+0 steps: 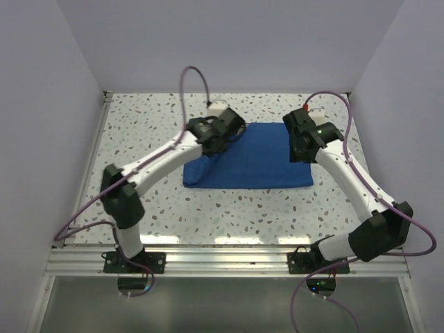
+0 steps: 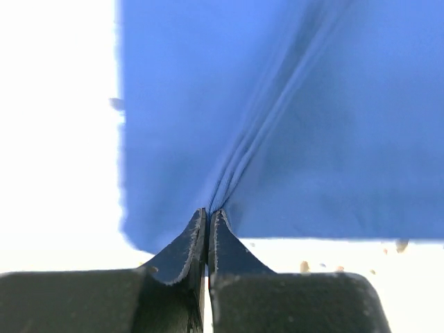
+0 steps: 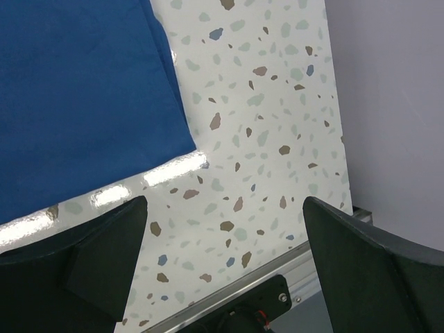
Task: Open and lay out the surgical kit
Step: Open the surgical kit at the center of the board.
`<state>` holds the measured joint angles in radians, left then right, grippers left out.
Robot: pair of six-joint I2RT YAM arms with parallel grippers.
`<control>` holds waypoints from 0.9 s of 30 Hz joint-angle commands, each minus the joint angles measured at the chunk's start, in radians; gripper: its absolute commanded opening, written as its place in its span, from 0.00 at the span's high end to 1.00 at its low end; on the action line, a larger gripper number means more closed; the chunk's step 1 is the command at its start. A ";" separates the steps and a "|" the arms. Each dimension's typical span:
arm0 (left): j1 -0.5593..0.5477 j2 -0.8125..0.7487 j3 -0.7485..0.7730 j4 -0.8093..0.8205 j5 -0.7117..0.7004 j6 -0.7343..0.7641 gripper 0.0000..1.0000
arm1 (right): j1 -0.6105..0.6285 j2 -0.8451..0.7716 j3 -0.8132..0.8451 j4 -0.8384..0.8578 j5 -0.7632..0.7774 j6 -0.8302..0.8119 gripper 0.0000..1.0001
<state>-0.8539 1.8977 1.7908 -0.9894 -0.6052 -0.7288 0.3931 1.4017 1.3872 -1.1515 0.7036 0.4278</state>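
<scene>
Left gripper [image 2: 208,212]: jaws pressed together, pinching a fold of the blue cloth wrap [image 2: 326,125].
Right gripper [image 3: 223,208]: jaws spread wide.

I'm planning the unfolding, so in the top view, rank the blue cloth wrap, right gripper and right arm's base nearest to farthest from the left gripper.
1. blue cloth wrap: pinched in the left gripper.
2. right gripper: by the wrap's far right corner.
3. right arm's base: bottom right of view.

A robotics lab test cell is suggested: a speckled table [image 1: 229,208] is boxed in by plain pale walls [image 1: 229,41], an aluminium rail [image 1: 229,258] is fixed along its near edge, and purple cables [image 1: 184,75] are looped above it; little beyond the enclosure can be seen.
</scene>
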 commanded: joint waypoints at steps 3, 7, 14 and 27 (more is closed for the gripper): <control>0.261 -0.350 -0.294 -0.034 -0.136 0.035 0.77 | -0.002 0.055 0.056 0.038 -0.042 -0.015 0.01; 0.374 -0.503 -0.488 -0.028 -0.150 0.040 0.22 | 0.000 0.071 0.065 0.048 -0.056 -0.023 0.01; 0.434 -0.522 -0.538 -0.023 -0.185 0.042 0.00 | -0.002 0.075 0.058 0.056 -0.061 -0.044 0.01; 0.565 -0.188 -0.200 0.366 0.083 0.347 0.01 | -0.002 0.046 0.042 0.041 -0.090 -0.040 0.01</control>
<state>-0.3210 1.6295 1.5169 -0.8040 -0.6247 -0.4847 0.3931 1.4799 1.4101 -1.1122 0.6323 0.3946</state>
